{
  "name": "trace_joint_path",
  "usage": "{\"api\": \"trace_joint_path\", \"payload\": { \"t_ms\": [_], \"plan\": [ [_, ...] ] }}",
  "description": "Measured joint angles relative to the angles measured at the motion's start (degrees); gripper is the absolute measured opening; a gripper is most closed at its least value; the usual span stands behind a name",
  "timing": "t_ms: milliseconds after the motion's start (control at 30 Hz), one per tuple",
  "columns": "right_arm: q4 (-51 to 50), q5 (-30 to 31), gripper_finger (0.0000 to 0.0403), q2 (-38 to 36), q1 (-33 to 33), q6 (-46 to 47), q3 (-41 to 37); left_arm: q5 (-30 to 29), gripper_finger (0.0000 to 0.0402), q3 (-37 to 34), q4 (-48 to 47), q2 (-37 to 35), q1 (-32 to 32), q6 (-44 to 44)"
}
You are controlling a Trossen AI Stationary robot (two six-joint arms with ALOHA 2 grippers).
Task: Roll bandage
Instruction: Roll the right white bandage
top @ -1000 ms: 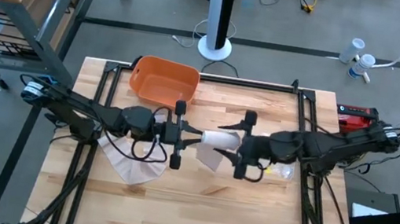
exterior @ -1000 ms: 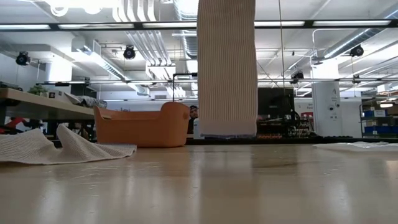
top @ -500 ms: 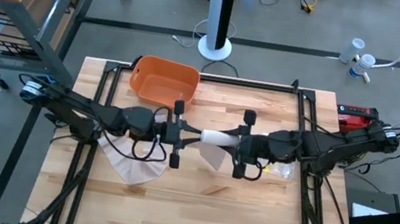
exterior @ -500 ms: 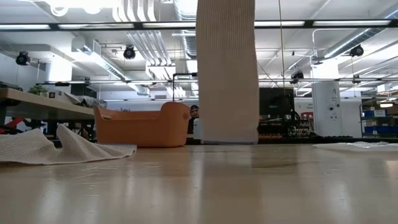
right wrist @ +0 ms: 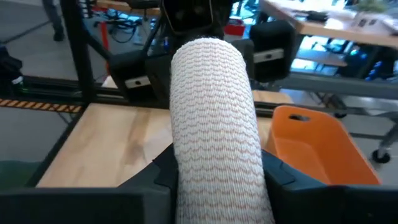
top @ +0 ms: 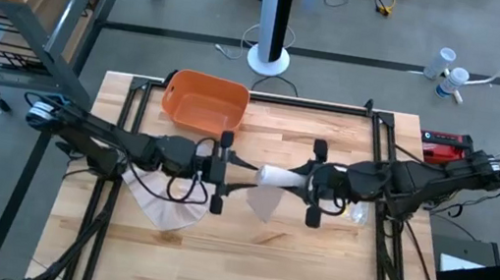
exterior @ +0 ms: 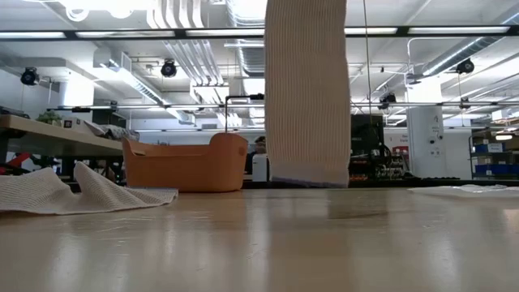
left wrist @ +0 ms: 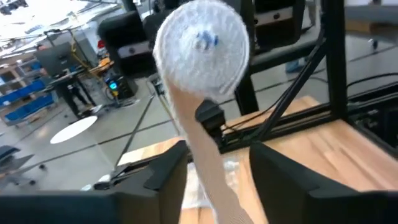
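Observation:
The bandage is a white ribbed roll [top: 276, 176] held level above the table's middle. Its loose strip [exterior: 306, 89] hangs down, with the lower end [exterior: 308, 182] close to the tabletop. My right gripper [top: 315, 185] is shut on the roll from the right. My left gripper [top: 225, 172] stands open just left of the roll. It faces the roll's round end face [left wrist: 202, 45], and the strip [left wrist: 205, 155] hangs in front of its spread fingers. My right gripper pinches the roll's right-hand end [right wrist: 214, 180] between its two fingers [right wrist: 165, 171], one on each side of the curved wall. The fingers come level from the table's right and lie along the roll. The roll is lifted clear and level, with its strip hanging slack below.
An orange bin [top: 204, 103] stands at the far left of the table. A second pale cloth [top: 161, 204] lies rumpled under the left arm. A clear wrapper [top: 354, 213] lies under the right arm. A red tool [top: 448, 145] sits at the far right edge.
My right gripper has turned about its wrist and moved a little toward the table's right edge, taking the roll with it. The hanging strip has shifted the same way, and its lower end now hangs slightly lower than a second ago.

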Motion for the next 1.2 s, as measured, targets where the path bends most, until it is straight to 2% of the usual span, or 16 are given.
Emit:
{"api": "trace_joint_path", "payload": {
  "t_ms": [167,300,367,433,567,600,667,833,967,1200],
  "plan": [
    [0.0,-3.8,0.0113,0.1,0.0,1.8,0.0,-0.2,0.0218,0.0,5.2,2.6,0.8,-0.5],
    [-0.1,-7.8,0.0111,0.1,0.0,2.3,0.0,-0.3,0.0227,0.0,7.8,3.6,1.7,-0.3],
    [-0.1,-9.8,0.0108,0.1,0.0,2.3,0.0,-0.3,0.0209,0.0,7.8,3.9,1.9,-0.2],
    [-0.4,-11.1,0.0108,0.1,0.0,2.4,0.0,-0.3,0.0170,0.0,7.9,4.2,1.8,0.2],
    [-0.7,-11.2,0.0115,0.1,0.0,2.6,0.0,-0.1,0.0043,0.0,7.6,4.5,1.8,1.6],
    [-0.8,-11.7,0.0116,0.1,0.0,2.7,0.0,-0.1,0.0022,0.0,7.5,4.6,1.8,1.7],
    [-0.9,-14.2,0.0115,0.1,0.0,3.8,0.0,-1.0,0.0014,0.0,7.2,4.6,1.8,1.7],
    [-1.2,-21.7,0.0109,0.1,0.0,4.7,-0.1,-10.2,0.0003,0.0,6.6,4.7,1.8,3.1],
    [-2.5,-23.6,0.0117,0.1,0.3,4.7,-0.1,-11.3,0.0001,0.0,5.5,4.7,2.0,3.7],
    [-3.8,-27.1,0.0116,0.1,0.3,5.2,-0.1,-19.3,0.0000,0.0,-0.3,4.5,2.0,6.0]
  ]
}}
